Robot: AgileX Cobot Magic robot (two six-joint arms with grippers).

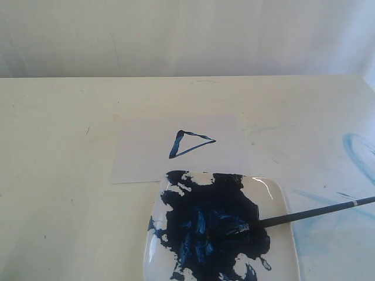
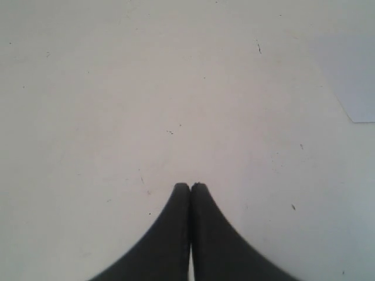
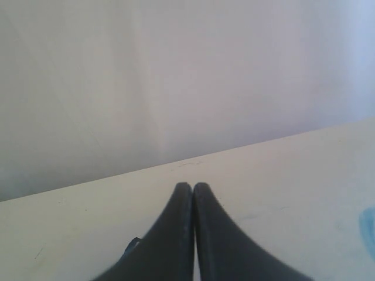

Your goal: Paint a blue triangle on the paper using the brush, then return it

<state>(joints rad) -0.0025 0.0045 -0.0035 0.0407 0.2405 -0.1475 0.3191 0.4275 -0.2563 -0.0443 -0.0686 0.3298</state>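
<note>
- My exterior camera sat high on the near side, tilted down across the table (image 1: 58, 175) to the back wall (image 1: 176, 35), with the plate (image 1: 275, 190) cropped closest.
- My left wrist camera stared steeply down past my left gripper (image 2: 190, 186), close over the tabletop, sharing one paper (image 2: 351, 82) corner with the exterior.
- My right wrist camera looked almost level over my right gripper (image 3: 193, 186) toward that wall, sharing a pale-blue stain (image 3: 369, 231).

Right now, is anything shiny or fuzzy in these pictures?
Exterior view: white glints of glare on the plate, and the triangle looks sharp. Left wrist view: the left claw is dark with fuzzy edges. Right wrist view: the right claw is fuzzy too, and the wall behind looks washed out.
</note>
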